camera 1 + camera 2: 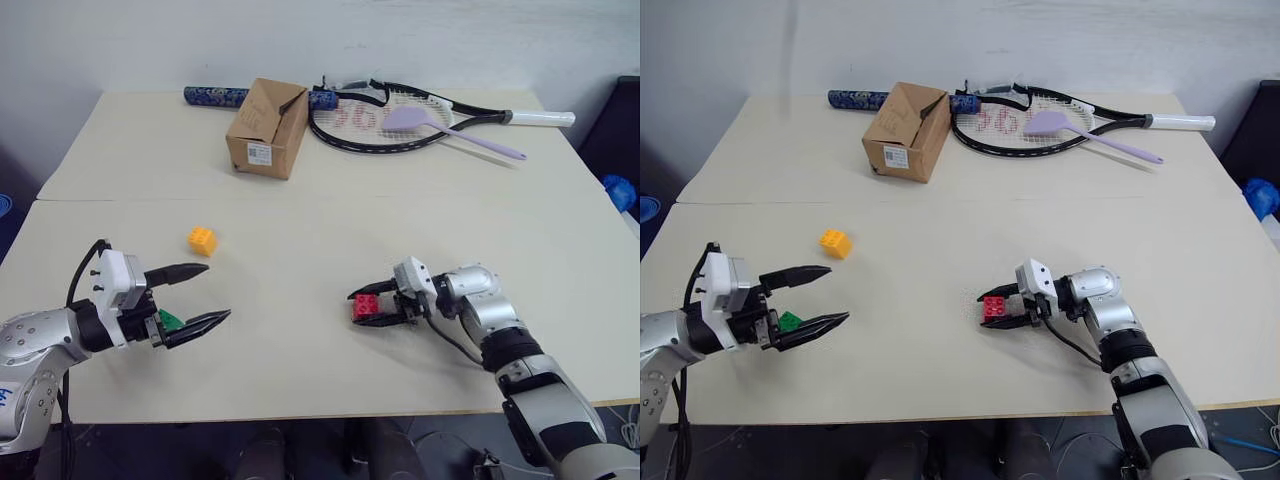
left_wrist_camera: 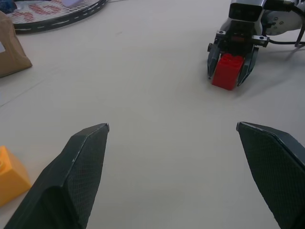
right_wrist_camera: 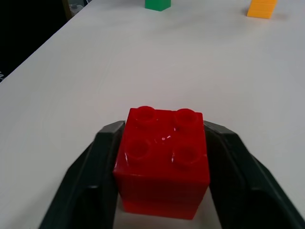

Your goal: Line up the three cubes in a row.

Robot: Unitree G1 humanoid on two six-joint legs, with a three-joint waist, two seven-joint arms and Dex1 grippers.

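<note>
**Inspector:** Left side first.

**Assistant:** Left gripper [image 1: 205, 293] hovers over the table [image 1: 300, 230] at eight o'clock, fingers spread wide, nothing held. The green brick [image 1: 169, 320] sits just behind them; the orange-yellow brick [image 1: 202, 240] lies near, at nine o'clock.

**Inspector:** And the right?

**Assistant:** Right gripper [image 1: 364, 306], at five o'clock, points left. The red brick [image 1: 365, 306] stands between its fingers, studs up. Whether they clamp it or merely flank it, I cannot tell.
</note>
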